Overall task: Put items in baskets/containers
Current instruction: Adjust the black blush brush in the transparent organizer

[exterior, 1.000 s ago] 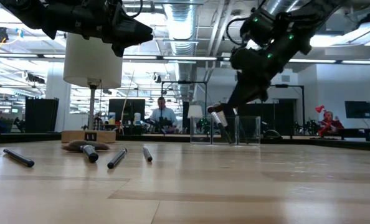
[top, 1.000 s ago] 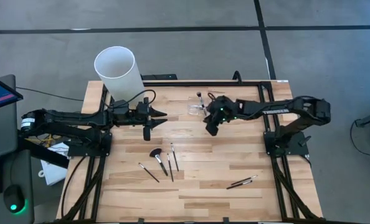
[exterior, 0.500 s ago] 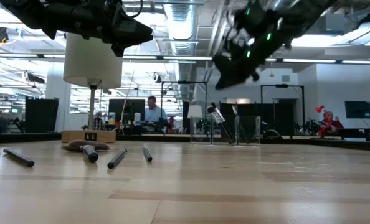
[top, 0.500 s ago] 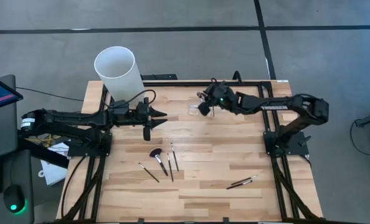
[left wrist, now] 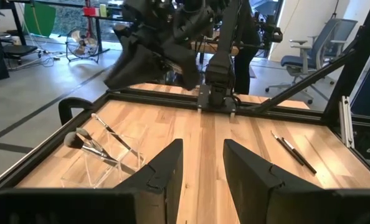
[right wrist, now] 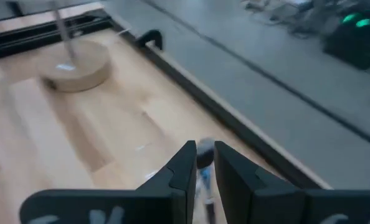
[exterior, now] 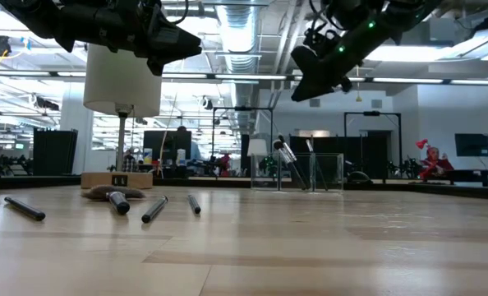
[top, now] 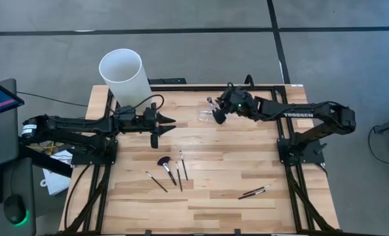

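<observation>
The clear brush holder (top: pixel 204 117) stands near the table's far edge, also seen in the low view (exterior: pixel 326 173) and the left wrist view (left wrist: pixel 104 163). A few brushes (left wrist: pixel 91 142) lean in it, heads up (exterior: pixel 285 153). My right gripper (top: pixel 219 113) hovers well above the holder (exterior: pixel 311 80), open by a narrow gap; a brush head (right wrist: pixel 205 152) shows below, between its fingers. My left gripper (top: pixel 167 121) waits open, up off the table on the left (exterior: pixel 182 41). Several brushes (top: pixel 175 172), one of them a fan brush (top: pixel 162 160), lie flat mid-table, and two brushes (top: pixel 255 192) lie to the right.
A tall white cylinder (top: pixel 124 75) on a round wooden base (exterior: pixel 117 179) stands at the far left corner. A black metal frame (top: pixel 181 84) runs along the far edge. Bare wood lies between the two groups of loose brushes and along the near edge.
My right gripper set a brush slanting into the clear holder, let go of it and rose clear, moving toward the far edge. The brush stays leaning in the holder. My left arm kept still.
</observation>
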`<move>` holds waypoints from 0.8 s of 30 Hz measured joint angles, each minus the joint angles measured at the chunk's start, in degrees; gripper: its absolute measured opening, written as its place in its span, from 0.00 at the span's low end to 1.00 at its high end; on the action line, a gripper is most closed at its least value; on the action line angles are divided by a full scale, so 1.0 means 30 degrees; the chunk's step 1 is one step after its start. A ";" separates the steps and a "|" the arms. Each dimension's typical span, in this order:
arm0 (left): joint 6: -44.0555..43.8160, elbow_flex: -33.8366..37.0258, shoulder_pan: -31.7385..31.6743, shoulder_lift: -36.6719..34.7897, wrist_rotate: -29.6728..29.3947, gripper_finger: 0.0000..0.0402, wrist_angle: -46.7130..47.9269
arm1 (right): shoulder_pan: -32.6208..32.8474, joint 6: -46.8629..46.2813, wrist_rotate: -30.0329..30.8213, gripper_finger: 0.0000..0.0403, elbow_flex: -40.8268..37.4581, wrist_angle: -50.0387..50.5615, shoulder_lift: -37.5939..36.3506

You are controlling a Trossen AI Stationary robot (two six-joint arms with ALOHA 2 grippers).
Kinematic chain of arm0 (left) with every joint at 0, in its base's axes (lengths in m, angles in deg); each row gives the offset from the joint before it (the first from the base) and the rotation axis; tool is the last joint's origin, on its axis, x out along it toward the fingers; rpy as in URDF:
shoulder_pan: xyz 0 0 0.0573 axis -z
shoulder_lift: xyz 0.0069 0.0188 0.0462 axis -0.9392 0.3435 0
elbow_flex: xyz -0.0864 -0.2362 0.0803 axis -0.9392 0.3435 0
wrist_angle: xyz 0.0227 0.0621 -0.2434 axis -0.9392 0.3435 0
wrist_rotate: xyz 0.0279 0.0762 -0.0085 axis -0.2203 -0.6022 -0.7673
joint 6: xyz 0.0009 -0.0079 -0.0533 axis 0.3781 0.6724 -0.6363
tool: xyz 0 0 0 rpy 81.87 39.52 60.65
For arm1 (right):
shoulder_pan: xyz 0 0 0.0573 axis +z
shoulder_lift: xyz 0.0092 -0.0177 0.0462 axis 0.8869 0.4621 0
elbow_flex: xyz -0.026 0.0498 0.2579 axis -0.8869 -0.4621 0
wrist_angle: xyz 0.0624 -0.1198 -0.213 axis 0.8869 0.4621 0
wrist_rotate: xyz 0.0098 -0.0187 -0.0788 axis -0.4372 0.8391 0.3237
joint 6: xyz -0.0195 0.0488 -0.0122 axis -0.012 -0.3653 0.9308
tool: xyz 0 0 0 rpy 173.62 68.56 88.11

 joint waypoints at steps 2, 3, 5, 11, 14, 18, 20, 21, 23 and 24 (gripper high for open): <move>-0.0004 0.0000 -0.0001 0.0000 -0.0004 0.28 0.0006 | -0.0051 -0.0004 -0.1882 0.12 0.0000 0.0399 0.0168; -0.0004 0.0000 0.0002 0.0000 -0.0004 0.28 0.0000 | -0.0146 -0.0077 -0.2931 0.12 0.0000 0.0628 0.0355; -0.0004 0.0000 0.0004 0.0000 -0.0004 0.28 0.0000 | -0.0389 -0.0242 -0.4612 0.12 -0.0029 0.1162 0.0843; 0.0025 0.0000 -0.0034 0.0000 -0.0004 0.28 -0.0001 | -0.1646 -0.0025 -0.5199 0.12 -0.0029 -0.0228 0.2994; 0.0060 0.0000 -0.0093 0.0000 0.0002 0.28 0.0000 | -0.2409 0.0029 -0.6259 0.12 -0.0022 -0.1940 0.3871; 0.0186 0.0000 -0.0128 -0.0007 -0.0004 0.28 -0.0002 | -0.3318 0.0033 -0.6751 0.12 0.0238 -0.2647 0.4761; 0.0376 0.0000 -0.0128 -0.0007 -0.0004 0.28 0.0000 | -0.3685 0.0045 -0.6897 0.12 0.0445 -0.2554 0.5126; 0.0396 0.0000 -0.0128 -0.0007 0.0003 0.28 0.0000 | -0.3835 0.0044 -0.6847 0.12 0.0611 -0.2572 0.5293; 0.0419 0.0000 -0.0128 -0.0007 -0.0004 0.28 0.0000 | -0.4141 0.0032 -0.6702 0.12 0.0899 -0.2556 0.5406; 0.0419 0.0000 -0.0128 -0.0007 -0.0004 0.28 0.0000 | -0.4263 0.0027 -0.6474 0.12 0.1055 -0.2577 0.5406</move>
